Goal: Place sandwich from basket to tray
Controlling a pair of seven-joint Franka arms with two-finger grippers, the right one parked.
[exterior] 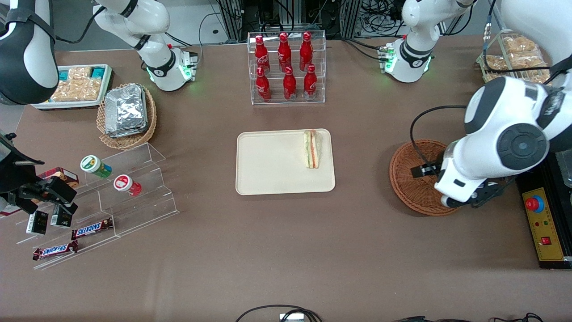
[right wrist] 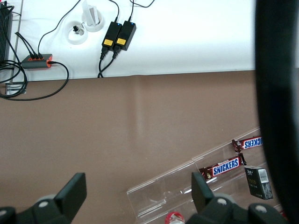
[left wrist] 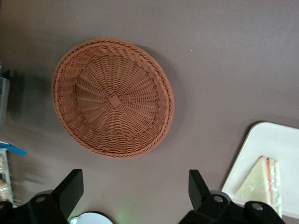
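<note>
Reddish-brown and round, the shallow woven wicker basket (exterior: 413,179) sits toward the working arm's end of the table with nothing in it; the left wrist view shows its bare woven floor (left wrist: 113,99). The small triangular wedge sandwich with pale bread and green, orange and red filling (exterior: 311,148) already lies on the large flat cream-beige rectangular tray with rounded corners (exterior: 272,165), near the tray edge that faces the basket and in the half of the tray farther from the front camera. It is well apart from the basket.

As a judgement, the transfer itself looks done: the basket is emptied and the sandwich rests fully inside the tray's low rim. What seems left is only for the arm to clear away and settle.

The left arm's gripper (left wrist: 133,189) hangs above the brown table just beside the basket, between it and the tray. Its two black fingers (left wrist: 71,185) stand wide apart and have hold of nothing; only bare tabletop shows between them.

The sandwich lies on its side, its long axis running from nearer the front camera to farther from it, roughly parallel to the tray's short edges. Its striped filling edge faces away from the basket. In the left wrist view (left wrist: 262,183) the wedge narrows to a point at one end, though which end that is on the table I cannot tell.
</note>
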